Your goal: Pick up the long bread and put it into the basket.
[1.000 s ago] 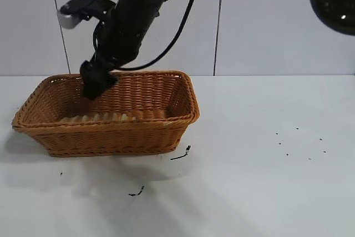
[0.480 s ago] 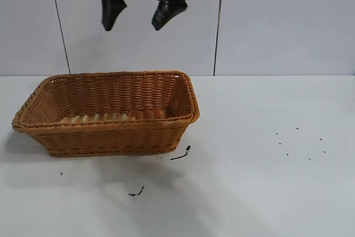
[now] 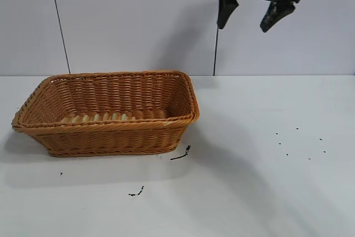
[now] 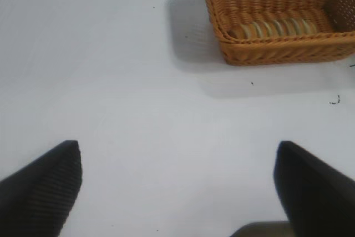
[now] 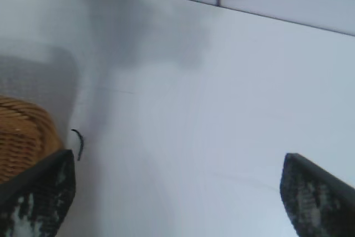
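Right claw [image 3: 252,12]: raised high at about 1 o'clock in the exterior view, well above the table [image 3: 266,137] and apart from the basket; fingers spread wide, nothing between them.
Left claw [image 4: 177,184]: seen only in its own wrist view, fingers wide apart, empty, over bare table, well apart from the basket.
Basket [image 3: 111,137]: orange-brown wicker, rectangular, standing on the table at about 9 o'clock in the exterior view.
Long bread [image 3: 100,117]: lying inside the basket along its near wall, ridged top showing above the rim.
Dark scraps [image 3: 182,154]: on the table just beside the basket's near right corner.
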